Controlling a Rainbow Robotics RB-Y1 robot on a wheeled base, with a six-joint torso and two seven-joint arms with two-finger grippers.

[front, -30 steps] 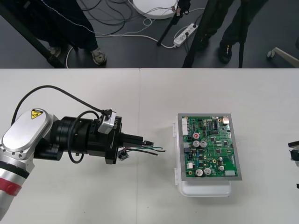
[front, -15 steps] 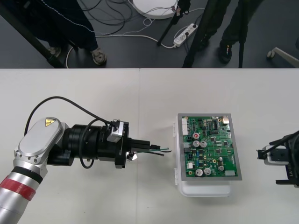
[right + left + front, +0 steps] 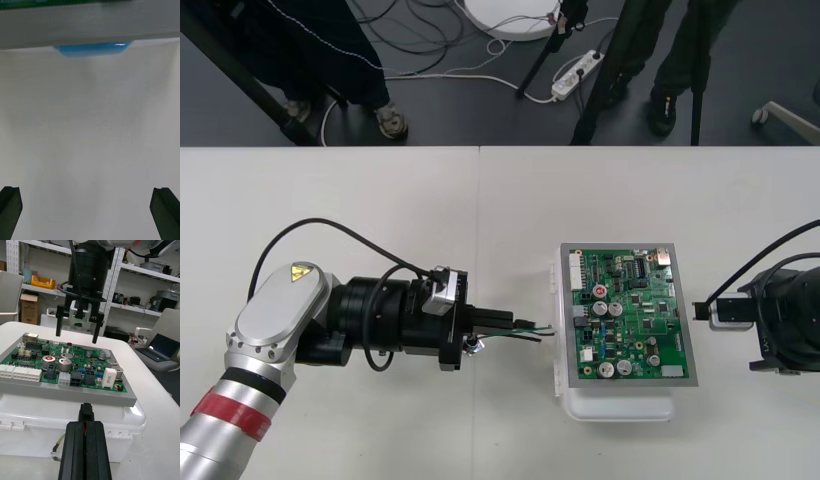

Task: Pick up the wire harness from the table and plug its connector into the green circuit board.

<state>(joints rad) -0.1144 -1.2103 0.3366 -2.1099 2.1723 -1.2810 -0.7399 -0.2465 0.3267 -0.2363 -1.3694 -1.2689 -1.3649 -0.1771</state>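
The left arm comes in from the left side over the pale table (image 3: 380, 200) and lies almost level, pointing to the right. The left gripper (image 3: 505, 322) is closed on the wire harness (image 3: 532, 328). In the left wrist view its two black fingers (image 3: 75, 450) stand pressed together in the middle, and the small black plug (image 3: 86, 411) sticks out between their tips. The thin wires run from the fingers to the right, toward the board. The round metal socket (image 3: 470, 346) sits at the near side of the gripper, just above the table.

The plug is very near the left side of the white base (image 3: 620, 405), and it is not in the board. It points at the board's left edge, about level with the board surface.

The green circuit board (image 3: 630, 315) lies flat on this base, right of the table's middle.

The right gripper (image 3: 76, 335) hovers at the right edge of the board. It is open: its two fingers stand wide apart with nothing between them, and in the right wrist view they rise from the two bottom corners over bare table.
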